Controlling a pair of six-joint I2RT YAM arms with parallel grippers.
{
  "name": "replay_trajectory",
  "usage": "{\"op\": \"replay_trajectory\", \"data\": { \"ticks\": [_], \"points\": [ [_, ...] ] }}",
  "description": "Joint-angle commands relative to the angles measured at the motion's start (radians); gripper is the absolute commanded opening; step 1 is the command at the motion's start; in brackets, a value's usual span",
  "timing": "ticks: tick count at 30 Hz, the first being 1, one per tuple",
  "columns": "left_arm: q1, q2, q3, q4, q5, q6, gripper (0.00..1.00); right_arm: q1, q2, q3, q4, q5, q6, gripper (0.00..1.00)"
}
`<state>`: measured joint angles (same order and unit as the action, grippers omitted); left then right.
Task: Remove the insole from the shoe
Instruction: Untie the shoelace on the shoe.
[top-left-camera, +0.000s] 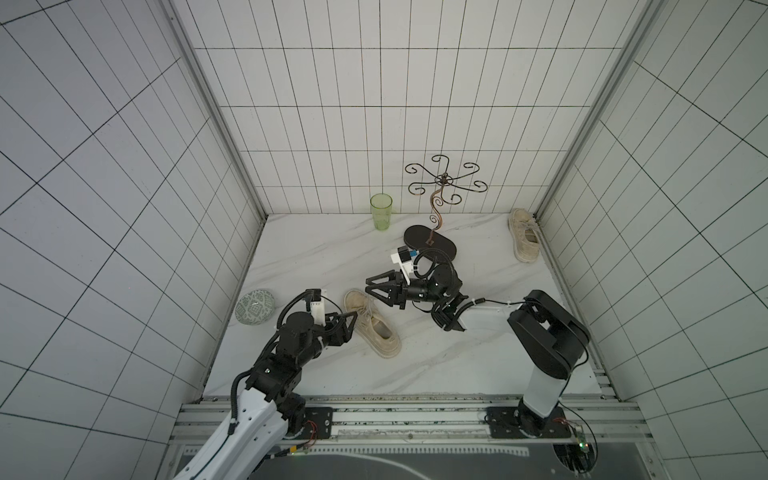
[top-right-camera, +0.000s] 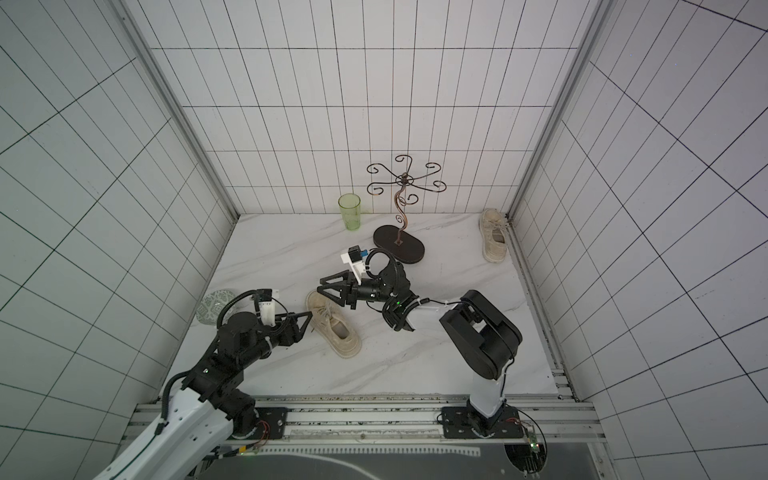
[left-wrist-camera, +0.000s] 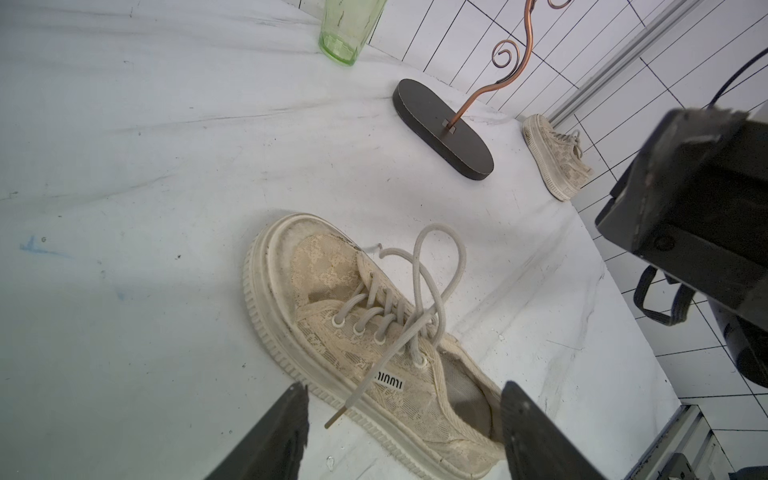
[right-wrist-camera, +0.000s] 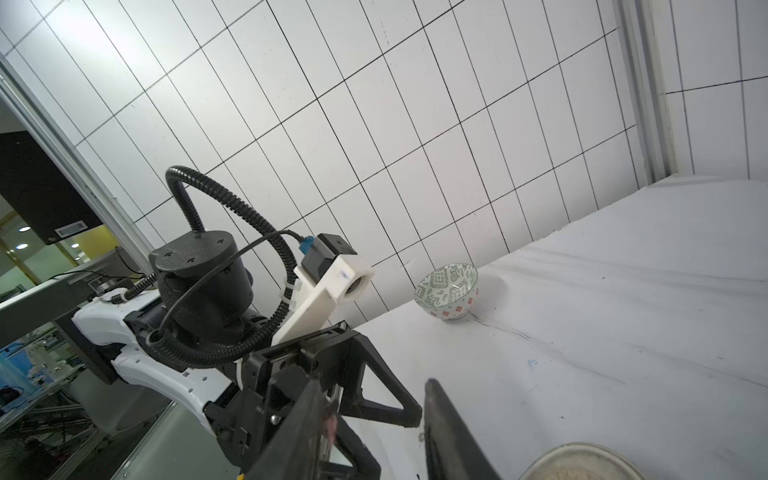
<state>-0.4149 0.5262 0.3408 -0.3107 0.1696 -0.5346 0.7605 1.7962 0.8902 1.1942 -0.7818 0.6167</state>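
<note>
The beige lace-fabric sneaker with a thick ribbed platform sole (top-left-camera: 371, 323) lies upright on its sole on the white marble-patterned tabletop (top-left-camera: 324, 257), toe toward the back wall and heel toward the arms' bases. Its insole (left-wrist-camera: 467, 388) is inside it, showing only as a grey surface down in the foot opening. The pale round laces (left-wrist-camera: 419, 282) are undone, a loose loop rising over the lacing and one end trailing over the sole's edge. The left gripper (top-left-camera: 352, 323) sits at the sneaker's side near the heel. Its jaws are wide apart on either side of the rear of the sneaker in the left wrist view (left-wrist-camera: 405, 386), clamping nothing, and I cannot tell whether they touch it. The right gripper (top-left-camera: 369, 286) hangs well above the sneaker's toe end, jaws partly apart with nothing between them (right-wrist-camera: 374, 384). Beyond the left gripper from the sneaker stands a small green-and-white patterned bowl (top-left-camera: 254, 306). Past the sneaker's toe, by the back wall, stands a green ribbed glass tumbler (top-left-camera: 381, 212), and next to it a copper wire stand with curled hooks on a dark oval base (top-left-camera: 430, 243). A second matching beige sneaker (top-left-camera: 524, 237) lies well apart from the first, in the far corner.
</note>
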Motion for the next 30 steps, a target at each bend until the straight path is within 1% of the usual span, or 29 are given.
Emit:
{"op": "replay_trajectory", "data": {
  "ticks": [1, 2, 4, 7, 14, 23, 30],
  "points": [
    [0.005, 0.006, 0.018, 0.018, 0.019, -0.001, 0.73, -0.004, -0.071, -0.024, -0.180, 0.040, -0.107, 0.40],
    [0.005, 0.005, 0.021, 0.017, 0.011, -0.006, 0.73, -0.004, -0.092, -0.019, -0.293, 0.047, -0.171, 0.40],
    [0.005, -0.001, 0.026, 0.021, -0.011, -0.022, 0.73, -0.004, -0.112, -0.021, -0.448, 0.057, -0.244, 0.41],
    [0.007, -0.008, 0.033, 0.031, -0.032, -0.034, 0.73, -0.012, -0.099, -0.033, -0.521, 0.035, -0.265, 0.43],
    [0.013, -0.011, 0.071, -0.037, -0.082, -0.022, 0.73, -0.013, -0.014, -0.002, -0.553, -0.018, -0.246, 0.47],
    [0.018, -0.024, 0.064, -0.048, -0.082, -0.027, 0.73, -0.011, 0.034, 0.010, -0.531, -0.054, -0.223, 0.47],
    [0.018, -0.030, 0.058, -0.049, -0.079, -0.026, 0.73, 0.003, 0.087, 0.049, -0.510, -0.094, -0.201, 0.45]
  ]
}}
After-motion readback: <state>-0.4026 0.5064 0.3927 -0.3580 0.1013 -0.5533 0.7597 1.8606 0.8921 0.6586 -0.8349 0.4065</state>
